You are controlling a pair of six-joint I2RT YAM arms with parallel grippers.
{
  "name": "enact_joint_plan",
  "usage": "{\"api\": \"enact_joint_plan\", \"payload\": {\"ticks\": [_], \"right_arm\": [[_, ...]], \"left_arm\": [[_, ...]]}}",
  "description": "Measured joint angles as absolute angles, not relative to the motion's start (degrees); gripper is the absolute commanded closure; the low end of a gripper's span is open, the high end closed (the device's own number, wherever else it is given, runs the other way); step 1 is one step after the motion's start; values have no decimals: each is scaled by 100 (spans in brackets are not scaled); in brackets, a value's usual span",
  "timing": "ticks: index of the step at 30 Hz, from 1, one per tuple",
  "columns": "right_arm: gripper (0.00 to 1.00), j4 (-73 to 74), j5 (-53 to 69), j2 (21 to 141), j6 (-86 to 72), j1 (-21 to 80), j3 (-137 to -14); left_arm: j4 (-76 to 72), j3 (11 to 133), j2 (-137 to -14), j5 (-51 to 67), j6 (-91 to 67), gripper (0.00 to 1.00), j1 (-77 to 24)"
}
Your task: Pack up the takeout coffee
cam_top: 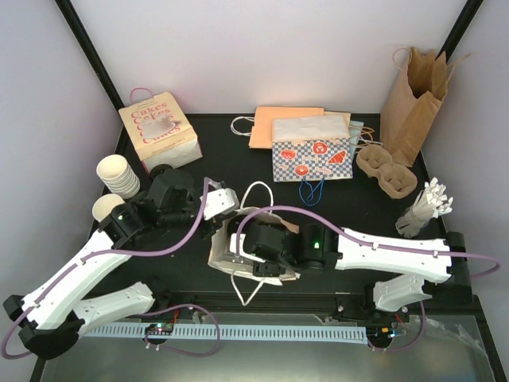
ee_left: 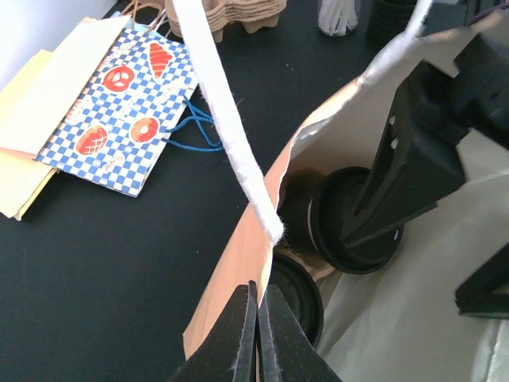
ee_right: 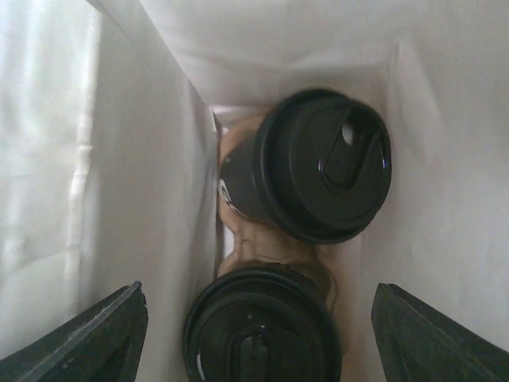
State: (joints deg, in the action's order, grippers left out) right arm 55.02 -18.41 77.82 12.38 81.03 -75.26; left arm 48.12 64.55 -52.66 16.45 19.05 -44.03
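Observation:
Two takeout coffee cups with black lids stand inside a paper bag (cam_top: pixel 219 255) that is tan outside and white inside. In the right wrist view the far cup (ee_right: pixel 326 175) leans, and the near cup (ee_right: pixel 262 334) sits below it. My right gripper (ee_right: pixel 258 298) is down inside the bag, open, with its fingers on either side of the near cup and not touching it. My left gripper (ee_left: pixel 258 306) is shut on the bag's tan rim (ee_left: pixel 238 263), beside the white handle (ee_left: pixel 227 127). Both lids (ee_left: pixel 358 227) also show in the left wrist view.
A Cakes box (cam_top: pixel 159 131) and stacked lidless cups (cam_top: pixel 118 175) stand at the back left. A checkered bag (cam_top: pixel 312 151) lies on flat orange bags (cam_top: pixel 274 127). At the right are a pulp cup carrier (cam_top: pixel 386 171), a brown bag (cam_top: pixel 413 95) and white sticks (cam_top: pixel 425 207).

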Motion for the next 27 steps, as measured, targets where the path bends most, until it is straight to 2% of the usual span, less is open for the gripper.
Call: {"api": "enact_joint_plan", "payload": {"ticks": [10, 11, 18, 27], "right_arm": [[15, 4956, -2488, 7481, 1393, 8232, -6163], [10, 4772, -2563, 7397, 1448, 8370, -5920], [0, 4213, -2703, 7227, 1516, 8479, -5660], [0, 3798, -2757, 7172, 836, 8455, -5892]], "left_arm": [[4324, 5784, -4624, 1496, 1535, 98, -4757], [4152, 5527, -4394, 1428, 1411, 98, -4978], [4053, 5474, -4366, 1398, 1186, 98, -5234], [3824, 5426, -4421, 1306, 733, 98, -5529]]}}
